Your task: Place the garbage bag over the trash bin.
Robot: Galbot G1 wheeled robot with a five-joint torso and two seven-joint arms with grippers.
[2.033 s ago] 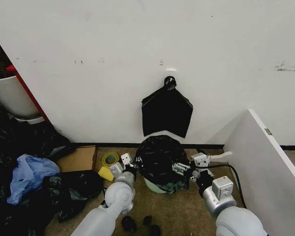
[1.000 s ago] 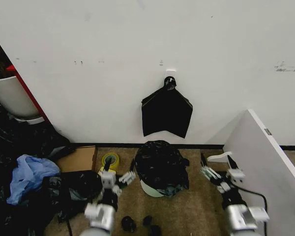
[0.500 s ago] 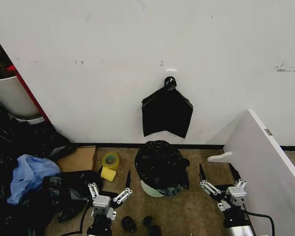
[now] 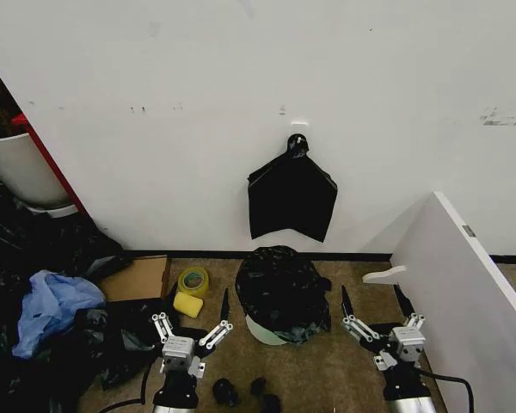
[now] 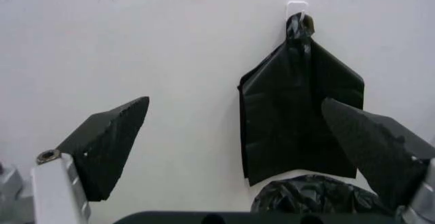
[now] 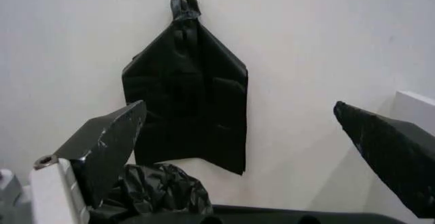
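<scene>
garbage bag [image 4: 279, 281]: glossy, crinkled black plastic, draped over the top and upper walls of the trash bin [image 4: 267, 329], which stands on the brown floor [image 4: 327, 370] close to the white wall [image 4: 241, 86]. only a strip of cream-white near the bin's base shows below the bag's loose hem. the bag's top also shows in the left wrist view [image 5: 309, 193] and the right wrist view [image 6: 153, 188], low between the fingers.

left gripper [image 4: 191, 320]: on the floor side left of the bin, apart from it, pointing toward the wall. fingers [image 5: 109, 142] spread wide, holding nothing.

right gripper [image 4: 376, 310]: right of the bin, apart from it, also pointing toward the wall. fingers [image 6: 105, 147] spread wide, holding nothing.

flat black pack [image 4: 291, 196]: smooth, knotted at the top, hung from a white hook [image 4: 298, 126] on the wall directly above the bin.

yellow tape roll [image 4: 192, 279]: on the floor left of the bin, with a yellow block [image 4: 186, 304] just in front of it.

cardboard piece [image 4: 138, 277]: flat on the floor, left of the tape roll.

blue plastic bag [image 4: 47, 305]: among dark clutter at far left.

larger white bin [image 4: 21, 168]: far left, against a red bar.

white panel [image 4: 473, 284]: slanting at right, near the right gripper.
</scene>
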